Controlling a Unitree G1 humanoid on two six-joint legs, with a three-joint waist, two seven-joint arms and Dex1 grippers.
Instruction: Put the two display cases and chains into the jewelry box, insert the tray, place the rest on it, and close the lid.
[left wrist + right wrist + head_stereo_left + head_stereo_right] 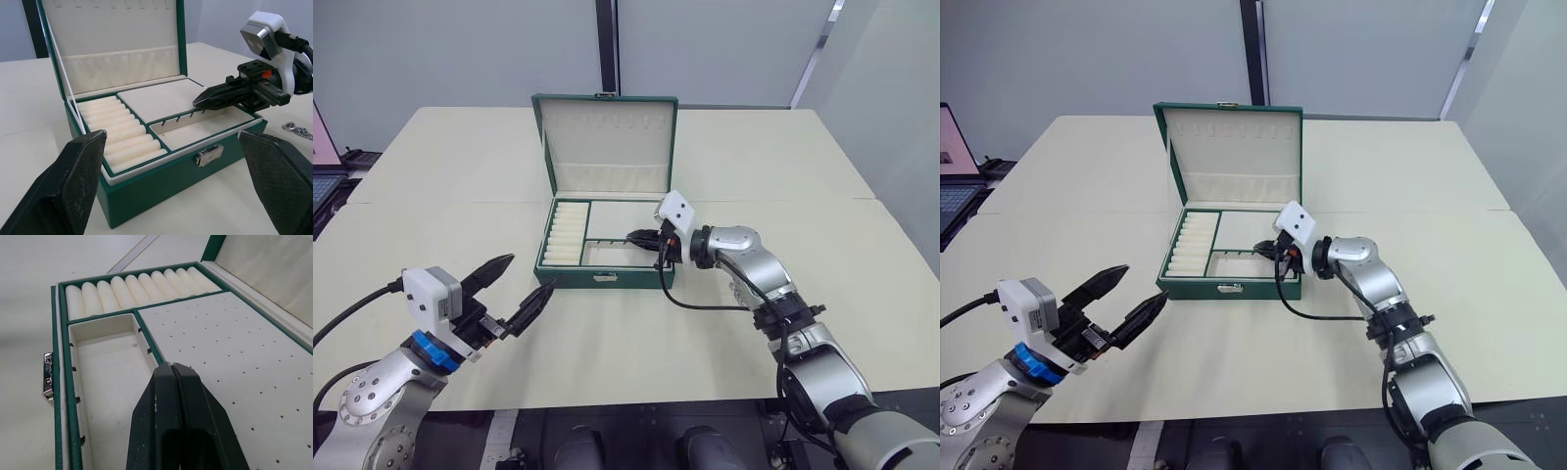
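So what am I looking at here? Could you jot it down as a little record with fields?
box: green jewelry box on a cream table
lid: open, upright
tray: seated in the box, compartments empty
right gripper: shut, tips over the tray's front right part
left gripper: open, above the table in front of the box
chain: a silver piece on the table right of the box
laptop: at the table's left edge

A dark green jewelry box sits at the centre of the frame on a pale cream table. Its raised lid and its tray are lined in cream, one tray panel dotted with tiny dark holes. A silvery clasp marks the front. Both black-fingered grippers, left and right, carry white housings.
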